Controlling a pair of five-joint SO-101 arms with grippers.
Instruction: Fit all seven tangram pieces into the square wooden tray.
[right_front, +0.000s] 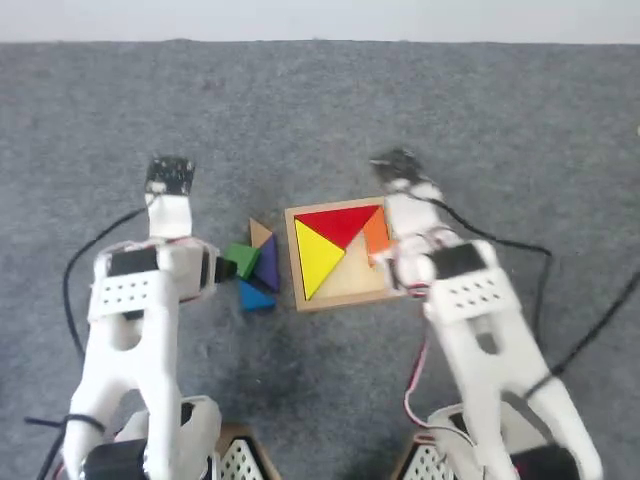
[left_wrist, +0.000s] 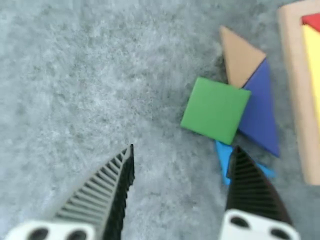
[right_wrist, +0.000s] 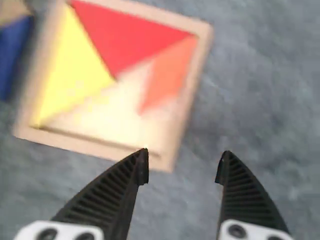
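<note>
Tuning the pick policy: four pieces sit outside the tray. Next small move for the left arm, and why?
Probably ease the left gripper forward so its open fingers straddle the green square, then close. The square seems to lie atop the blue piece, nearest those fingers, and the tray has bare floor free.

arms (right_front: 130, 330): white shells | cables (right_front: 67, 285): black | hands (left_wrist: 183, 149): black ribbed fingers (left_wrist: 112, 185), white bases
</note>
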